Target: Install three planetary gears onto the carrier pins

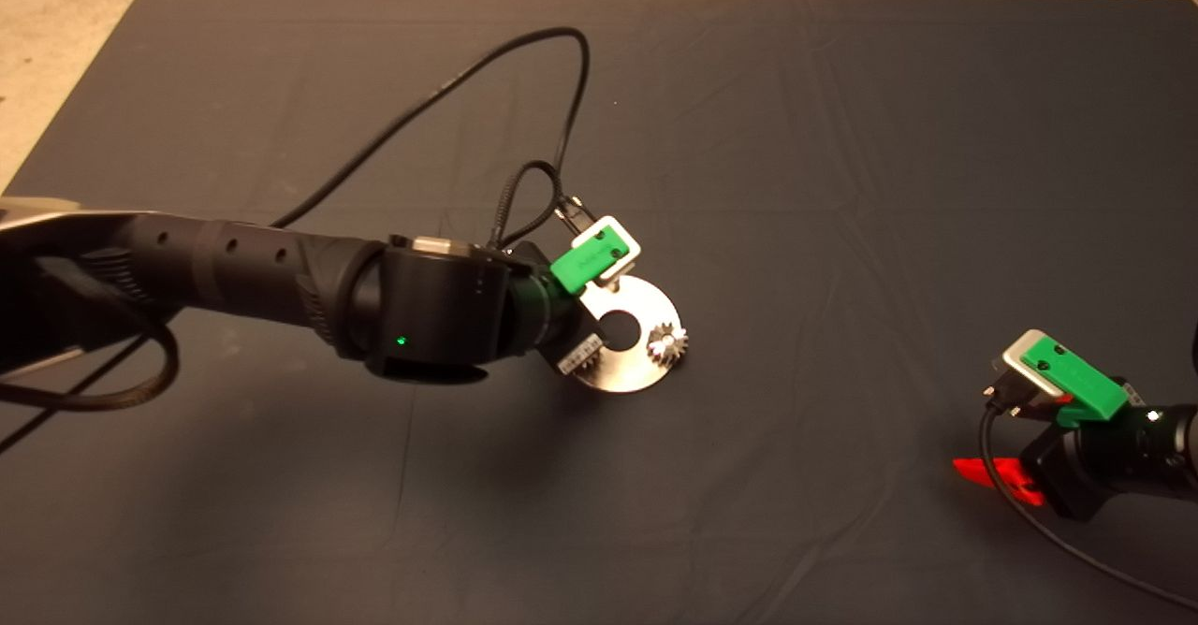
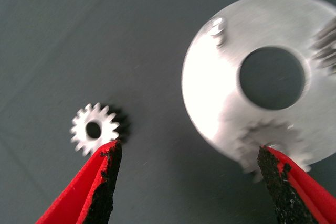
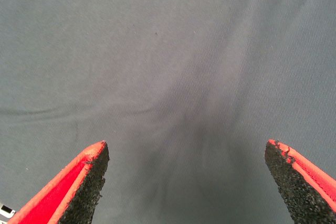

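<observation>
The round silver plate (image 1: pixel 646 326) lies mid-mat, with my left gripper (image 2: pixel 189 153) hovering open just above it. Two planetary gears sit on carrier pins: one (image 1: pixel 666 340) at the plate's right edge, the other (image 2: pixel 270 140) close to one of my fingertips (image 2: pixel 270 163). A third pin (image 2: pixel 218 29) stands bare. A loose gear (image 2: pixel 94 128) lies flat on the mat beside the plate, just off the other fingertip (image 2: pixel 107 156); the left wrist hides it in the head view. Nothing is between the fingers. My right gripper (image 1: pixel 1020 443) rests open at the lower right.
The left arm's black cable (image 1: pixel 524 64) loops over the mat behind the plate. Beige floor (image 1: pixel 56 64) borders the mat at the back and far left. The right wrist view shows only bare mat (image 3: pixel 168 66) between the fingers.
</observation>
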`<control>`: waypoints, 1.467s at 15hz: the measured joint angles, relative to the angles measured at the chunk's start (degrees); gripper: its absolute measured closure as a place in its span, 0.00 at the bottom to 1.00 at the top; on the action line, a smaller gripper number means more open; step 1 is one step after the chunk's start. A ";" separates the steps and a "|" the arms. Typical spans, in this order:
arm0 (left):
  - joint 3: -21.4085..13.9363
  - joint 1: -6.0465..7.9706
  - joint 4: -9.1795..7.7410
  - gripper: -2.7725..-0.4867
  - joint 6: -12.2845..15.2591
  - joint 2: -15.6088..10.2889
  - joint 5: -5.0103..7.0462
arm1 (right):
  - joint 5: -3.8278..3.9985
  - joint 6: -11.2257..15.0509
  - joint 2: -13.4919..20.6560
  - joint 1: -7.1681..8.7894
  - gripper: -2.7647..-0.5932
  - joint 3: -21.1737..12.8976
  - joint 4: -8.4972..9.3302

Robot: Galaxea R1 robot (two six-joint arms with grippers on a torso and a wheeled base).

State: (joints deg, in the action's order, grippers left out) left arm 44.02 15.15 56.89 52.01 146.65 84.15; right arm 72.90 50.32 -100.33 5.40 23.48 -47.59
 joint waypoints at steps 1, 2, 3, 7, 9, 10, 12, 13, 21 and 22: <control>0.00 -0.02 -0.07 0.44 -0.03 -0.71 0.22 | -0.07 0.00 -0.02 0.00 0.26 0.00 0.00; 0.00 -0.04 -0.15 0.44 -0.49 -1.14 0.33 | -0.07 -0.02 -0.11 0.00 0.26 0.00 0.00; 0.02 -0.02 -0.13 0.44 -0.72 -1.30 0.29 | -0.16 -0.11 -0.16 0.00 0.26 0.00 0.00; 1.11 -0.02 -0.15 0.44 -0.93 -1.76 -1.22 | -0.04 -0.11 -0.13 0.00 0.26 0.00 0.00; 3.35 -0.02 -0.15 0.44 -0.93 -2.25 -3.11 | -0.05 -0.11 -0.09 0.00 0.26 0.00 0.00; 4.54 -0.02 -0.12 0.44 -0.93 -2.54 -3.97 | -0.07 -0.11 -0.09 0.00 0.26 0.00 0.00; 5.79 -0.02 -0.15 0.44 -0.96 -2.52 -4.88 | 0.03 -0.11 0.27 0.00 0.26 0.00 0.00; 6.26 -0.02 -0.12 0.44 -1.01 -2.52 -5.05 | 0.00 -0.11 0.28 0.00 0.26 0.00 0.00; 9.37 -0.05 -0.15 0.44 -3.02 -4.85 -10.78 | -0.01 -0.12 0.22 0.01 0.26 0.00 0.00; 10.00 -0.05 -0.15 0.44 -3.02 -5.47 -10.70 | 0.00 -0.13 0.22 0.00 0.26 0.00 0.00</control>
State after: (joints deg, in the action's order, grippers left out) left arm 54.02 15.10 56.75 48.98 141.18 73.45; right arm 72.90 50.19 -100.11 5.40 23.48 -47.59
